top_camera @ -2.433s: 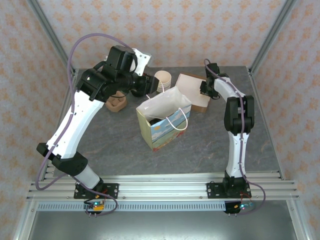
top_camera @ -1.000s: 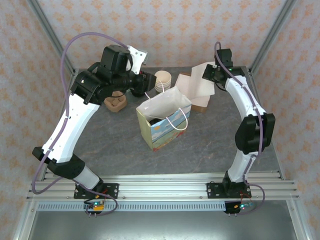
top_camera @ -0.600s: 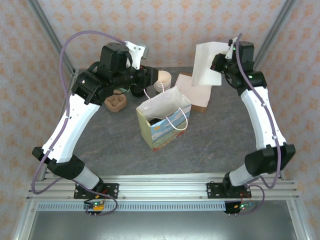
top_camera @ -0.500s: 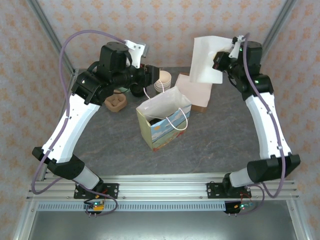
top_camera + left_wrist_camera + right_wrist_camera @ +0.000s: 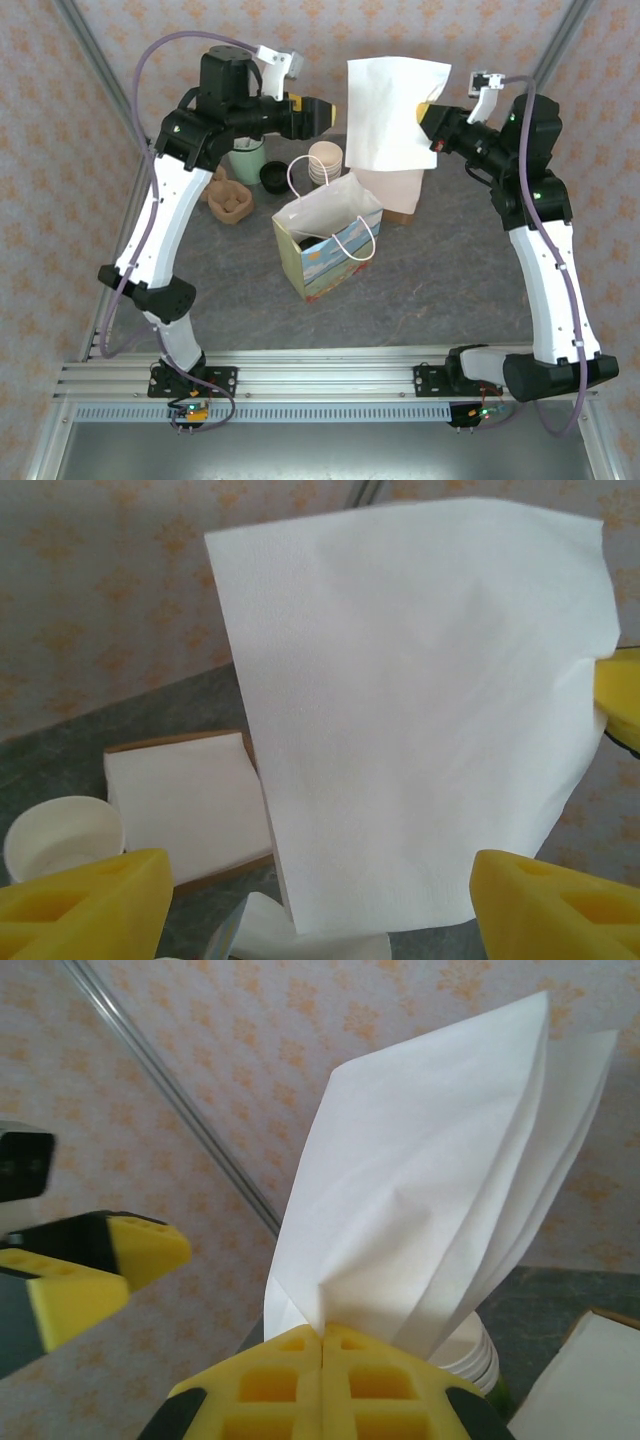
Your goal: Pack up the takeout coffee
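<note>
- My arms' bases sit at 6 o'clock on the near rail, and both arms reach up and away over the table (image 5: 200,290).
- Mid-table stands the paper gift bag (image 5: 318,262), upright with its mouth open and its white cord handles loose at the rim.
- At 10 o'clock from the bag I see a brown moulded cup carrier (image 5: 230,203) on the grey surface.
- At 2 o'clock from the bag lies the napkin tray (image 5: 398,196), with a flat white stack in it.
- The takeout coffee (image 5: 272,177) stands inside the bag, its black lid showing through the mouth and no finger on it.
- Just beside the stack of black lids at 3 o'clock is the stack of cream cups (image 5: 326,160); at 10 o'clock from it is the mint-green tumbler (image 5: 245,160).
- The left gripper (image 5: 322,107) hangs high above the far end, its yellow fingers (image 5: 90,905) spread wide with nothing between them.
- The right gripper (image 5: 322,1345) is pinched tight on the edge of a white napkin (image 5: 388,110), which hangs open in the air between the two grippers, above the tray and cups.
- Behind it all is the patterned wall (image 5: 400,30).
</note>
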